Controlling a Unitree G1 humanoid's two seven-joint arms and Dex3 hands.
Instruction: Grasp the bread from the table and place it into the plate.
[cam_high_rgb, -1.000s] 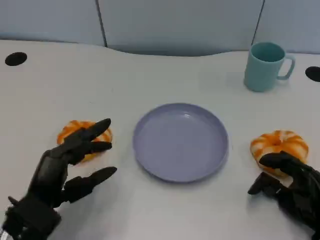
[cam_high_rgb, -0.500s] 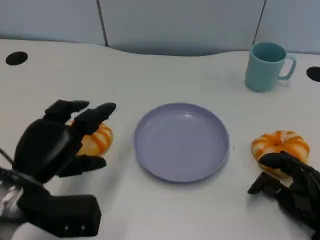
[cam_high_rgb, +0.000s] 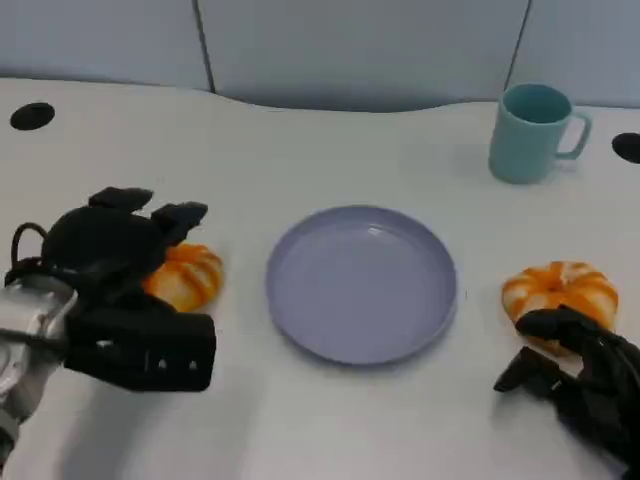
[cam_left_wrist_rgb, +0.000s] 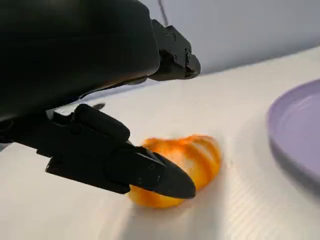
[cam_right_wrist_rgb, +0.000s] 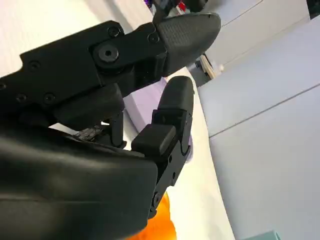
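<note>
- Nearest you, your right hand (cam_high_rgb: 580, 385) has not moved over the last second: it rests on the table (cam_high_rgb: 330, 420) at the lower right of the head view, fingers apart and holding nothing. Its fingertips lie just in front of the right-hand bread (cam_high_rgb: 560, 293), and you cannot tell from these views whether they touch it.
- Your left hand (cam_high_rgb: 120, 262) is what changed. A second ago it lay low beside the left-hand bread (cam_high_rgb: 187, 277) with fingers spread. It has since risen, turned and come over the roll, so its black shell now covers the bread's left part.
- In the left wrist view one finger (cam_left_wrist_rgb: 150, 172) crosses in front of the bread (cam_left_wrist_rgb: 187, 160), while the others arch above it with clear table showing between. The fingers are parted and bracket the roll but have not closed. You hold nothing yet.
- This bread lies on the table just left of the plate (cam_high_rgb: 362, 283), apart from its rim, in the same spot as in the two earlier pictures.
- For the task, the reach is still the step in hand and the closing comes after. Lifting and carrying to the plate are still ahead of you.
- The plate sits in the middle with nothing in it, between the two breads.
- Farthest off, the teal mug (cam_high_rgb: 533, 131) stands upright at the back right, well away from your path.
</note>
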